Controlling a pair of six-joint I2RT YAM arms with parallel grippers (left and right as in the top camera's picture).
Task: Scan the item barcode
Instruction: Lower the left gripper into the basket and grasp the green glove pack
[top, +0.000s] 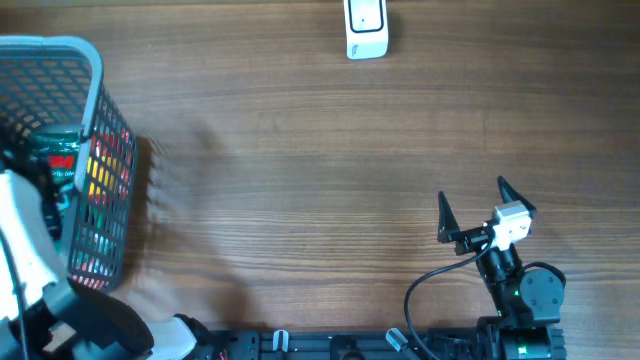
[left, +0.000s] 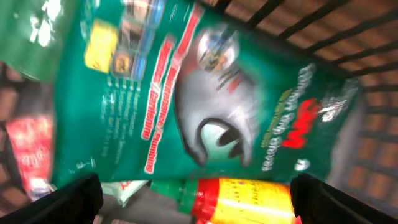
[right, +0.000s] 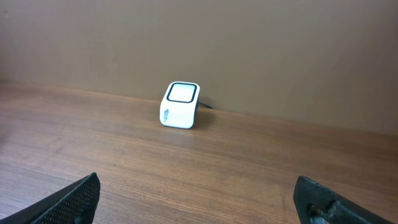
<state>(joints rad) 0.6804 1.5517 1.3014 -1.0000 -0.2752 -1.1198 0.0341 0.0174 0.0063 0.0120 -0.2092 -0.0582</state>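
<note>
In the basket at the counter's left edge: the left end effector (left: 198, 202) hangs over a green glove pack (left: 205, 93). Its fingers are wide apart and hold nothing, and only the two dark tips show at the lower corners of the wrist view.
Task item: the green glove pack lies tilted on top of the heap inside the grey wire basket (top: 95, 90). It rests over a yellow-and-red pack (left: 242, 196) and beside a red pack (left: 31, 149). The view is blurred, and no barcode can be made out on the face that shows.
Right end effector (top: 472, 212): fingers spread and empty, at the near right of the counter (top: 300, 180), facing the scanner.
Barcode scanner (top: 366, 28): a small white box with a dark-framed window, at the far edge of the counter, well apart from the basket.
Step in hand: most likely picking the glove pack out of the basket.
Doing it well: the fingers should straddle one edge of the pack and pinch it alone, not the yellow-and-red pack beneath. The lift should go straight up past the rim before any swing. The barcode side must then be found and turned to the scanner window.
Edges: wire walls stand close around the pack, so a dragged corner could snag.
Open room: bare wood lies between basket and scanner, and the right arm sits off that path.
</note>
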